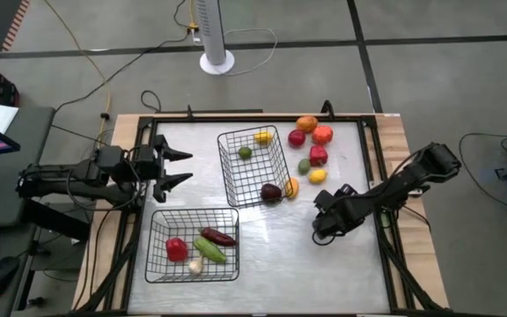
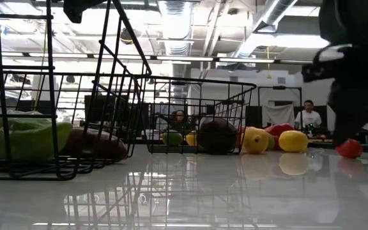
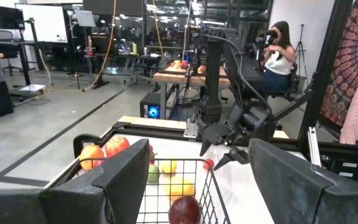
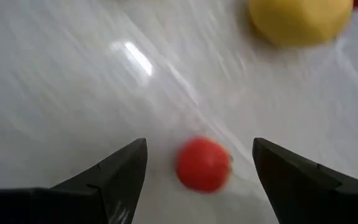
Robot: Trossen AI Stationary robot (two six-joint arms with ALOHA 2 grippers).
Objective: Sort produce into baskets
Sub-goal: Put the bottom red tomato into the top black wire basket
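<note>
Small red ball (image 4: 203, 164) hidden beneath right gripper (image 1: 322, 231) from above; yellow fruit (image 4: 298, 20) cut off by frame edge, blurred; right arm (image 2: 353, 64) cropped at low view's upper corner; white piece (image 1: 195, 265) too small to identify.

Two baskets, two arms, about fifteen pieces of produce.

There are two wire baskets: the far basket (image 1: 252, 165) holds three pieces, a yellow one (image 1: 262, 137), a green one (image 1: 245, 152) and a dark maroon one (image 1: 271, 192); the near basket (image 1: 193, 245) holds four, red (image 1: 176, 249), green (image 1: 209, 250), dark maroon (image 1: 218, 236) and white (image 1: 195, 265). Seven pieces sit in a loose cluster on the table (image 1: 271, 264) right of the far basket, and one small red ball (image 4: 203, 163) lies apart.
</note>
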